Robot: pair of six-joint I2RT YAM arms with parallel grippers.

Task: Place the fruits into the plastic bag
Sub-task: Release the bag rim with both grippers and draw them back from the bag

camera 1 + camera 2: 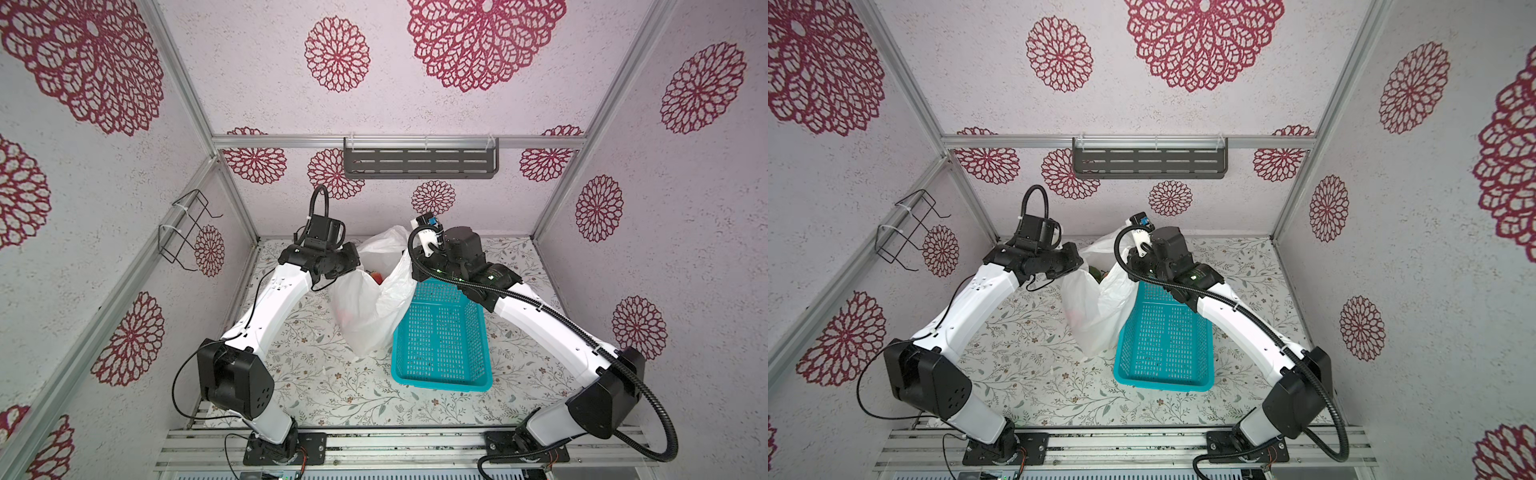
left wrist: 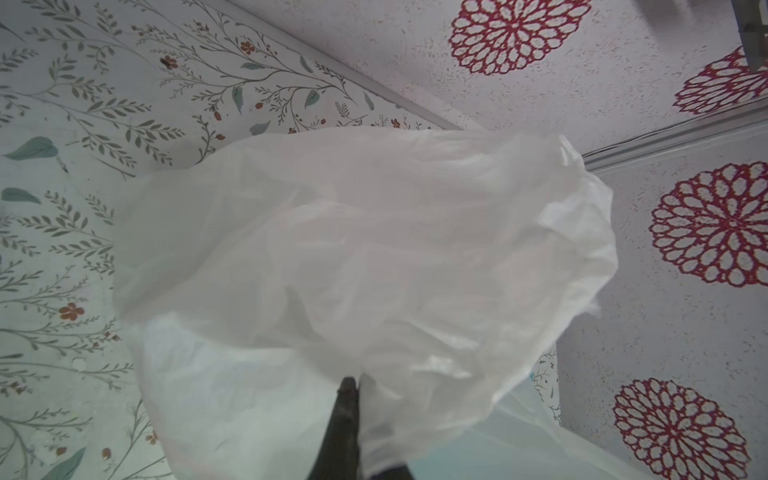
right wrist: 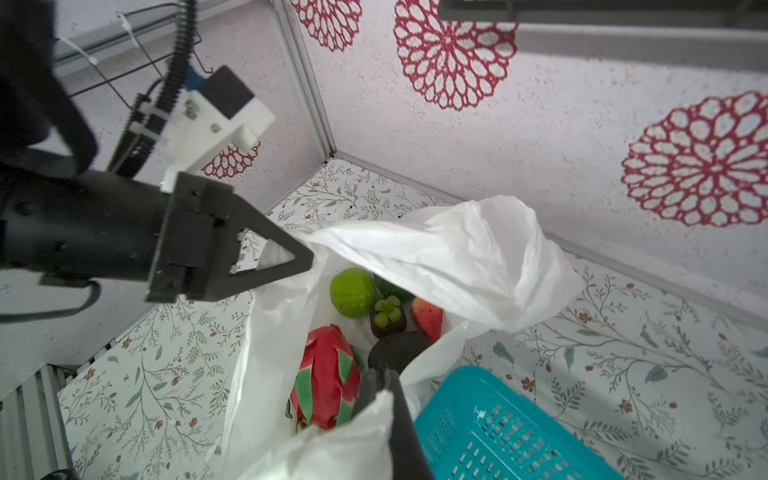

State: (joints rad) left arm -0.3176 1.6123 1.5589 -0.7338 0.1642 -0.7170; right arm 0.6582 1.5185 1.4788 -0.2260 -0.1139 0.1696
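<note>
Floral-print tabletop [image 1: 332,395], enclosed by walls papered with red rosettes. Left gripper [image 3: 305,255]: fingers together, pinching the rim of the plastic bag [image 1: 370,307]. Right gripper [image 3: 380,378]: fingers together, clamped on the opposite rim. The bag's mouth is held open between them, at the centre of both top views. Contents as seen by the right wrist camera: red dragon fruit [image 3: 326,374] with green scales, dark avocado [image 3: 397,351] beside it, dark fruit [image 3: 387,318] with a green calyx, round light-green fruit [image 3: 352,292], red fruit [image 3: 428,318]. Teal perforated basket [image 1: 442,332] stands right of centre, its left edge against the bag.
</note>
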